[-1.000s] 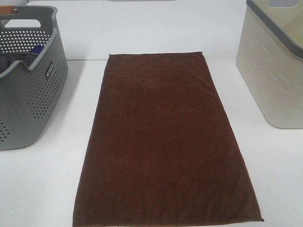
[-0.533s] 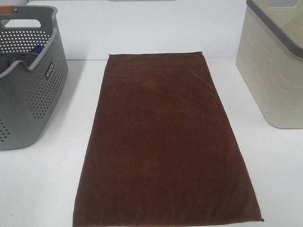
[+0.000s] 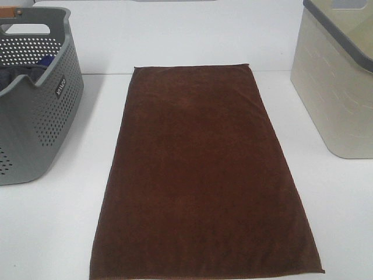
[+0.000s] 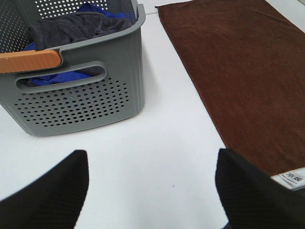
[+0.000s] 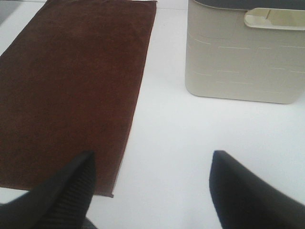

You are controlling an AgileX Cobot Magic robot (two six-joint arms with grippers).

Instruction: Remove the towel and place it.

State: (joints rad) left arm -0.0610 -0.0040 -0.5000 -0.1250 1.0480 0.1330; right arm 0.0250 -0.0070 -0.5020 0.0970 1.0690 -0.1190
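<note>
The dark brown towel (image 3: 201, 172) lies spread flat on the white table, long side running from the near edge toward the back. It also shows in the left wrist view (image 4: 240, 76) and the right wrist view (image 5: 71, 90). Neither arm appears in the exterior high view. My left gripper (image 4: 152, 188) hovers open over bare table, between the grey basket and the towel's near left corner. My right gripper (image 5: 152, 183) stands open above the table by the towel's near right corner. Nothing is held between either pair of fingers.
A grey perforated basket (image 3: 55, 125) stands at the left, holding blue and dark grey cloths (image 4: 71, 28); an orange handle (image 4: 28, 61) sits on its rim. A cream bin (image 3: 335, 93) with a grey rim stands at the right. A white label (image 4: 291, 178) marks the towel's corner.
</note>
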